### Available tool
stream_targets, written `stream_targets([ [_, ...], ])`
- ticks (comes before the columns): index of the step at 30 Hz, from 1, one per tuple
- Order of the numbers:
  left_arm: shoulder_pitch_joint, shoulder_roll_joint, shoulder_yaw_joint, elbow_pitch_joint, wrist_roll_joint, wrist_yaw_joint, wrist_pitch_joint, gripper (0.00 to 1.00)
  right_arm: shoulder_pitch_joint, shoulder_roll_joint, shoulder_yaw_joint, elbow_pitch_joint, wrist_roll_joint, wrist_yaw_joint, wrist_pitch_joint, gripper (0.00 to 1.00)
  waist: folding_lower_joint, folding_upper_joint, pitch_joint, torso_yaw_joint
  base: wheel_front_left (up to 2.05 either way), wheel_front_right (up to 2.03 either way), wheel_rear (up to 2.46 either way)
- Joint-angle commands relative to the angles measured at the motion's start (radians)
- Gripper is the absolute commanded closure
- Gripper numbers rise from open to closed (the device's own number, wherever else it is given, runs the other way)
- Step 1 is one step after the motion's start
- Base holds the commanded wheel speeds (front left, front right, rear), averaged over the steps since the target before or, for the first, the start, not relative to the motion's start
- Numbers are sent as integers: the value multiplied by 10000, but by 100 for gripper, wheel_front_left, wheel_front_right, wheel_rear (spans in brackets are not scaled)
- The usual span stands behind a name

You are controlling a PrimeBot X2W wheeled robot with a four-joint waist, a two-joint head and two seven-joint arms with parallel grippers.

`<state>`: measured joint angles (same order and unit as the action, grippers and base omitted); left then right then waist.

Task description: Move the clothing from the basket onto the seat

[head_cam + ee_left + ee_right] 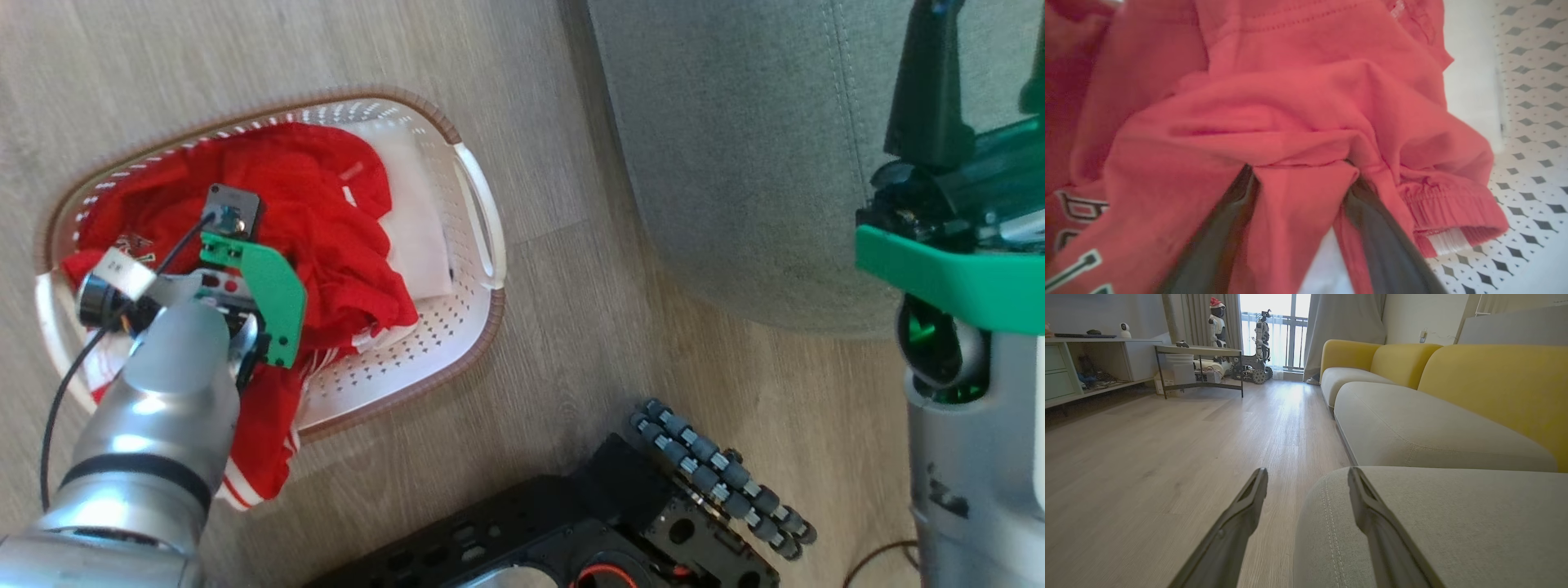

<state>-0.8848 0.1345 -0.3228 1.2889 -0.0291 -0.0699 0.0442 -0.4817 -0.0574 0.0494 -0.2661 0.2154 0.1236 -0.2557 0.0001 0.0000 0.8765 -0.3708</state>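
Note:
The red clothing (326, 212) lies crumpled in the white perforated basket (478, 196) on the floor, and one striped end hangs over the basket's near rim. My left gripper (1300, 165) is pushed down into the clothing (1306, 102), jaws open, with a fold of red fabric between the two dark fingers and their tips buried in it. The grey seat (735, 147) stands to the basket's right. My right gripper (1307, 470) hovers open above the seat's (1453, 522) rounded edge with nothing between its fingers.
A flat white liner sheet (416, 220) lies under the clothing. My black base with its roller wheel (718, 478) sits at the bottom. Further grey cushions with yellow backs (1494, 384), a low table (1198, 351) and a shelf unit (1086, 363) line the wooden floor.

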Motion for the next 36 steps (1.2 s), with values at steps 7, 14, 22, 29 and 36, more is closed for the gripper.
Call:
stream_targets([
  [7, 29, 485, -257, -6, 222, -44, 909, 0, -53, 72, 189, -426, 135, 71, -61, 0, -1, 0, 453, -269, 0, 0, 0],
  [14, 62, 522, -307, 7, 39, -179, 1157, 100, -104, 72, 213, -348, 97, 71, -61, 0, -1, 0, 433, -237, 0, 0, 0],
  [22, 184, 508, -280, 11, -307, -381, 580, 100, -126, 72, 236, -224, 39, 71, -61, 0, -1, 0, 102, -158, 0, 0, 0],
  [29, 335, 243, -450, 14, -493, -515, 360, 100, -78, 72, 181, -126, -96, 71, -61, 0, -1, 0, -568, 113, 0, 0, 0],
  [36, 680, -147, -695, 9, -721, -588, -500, 100, 108, 72, 180, 108, -310, 71, -61, 0, -1, 0, -1739, 406, 0, 0, 0],
])
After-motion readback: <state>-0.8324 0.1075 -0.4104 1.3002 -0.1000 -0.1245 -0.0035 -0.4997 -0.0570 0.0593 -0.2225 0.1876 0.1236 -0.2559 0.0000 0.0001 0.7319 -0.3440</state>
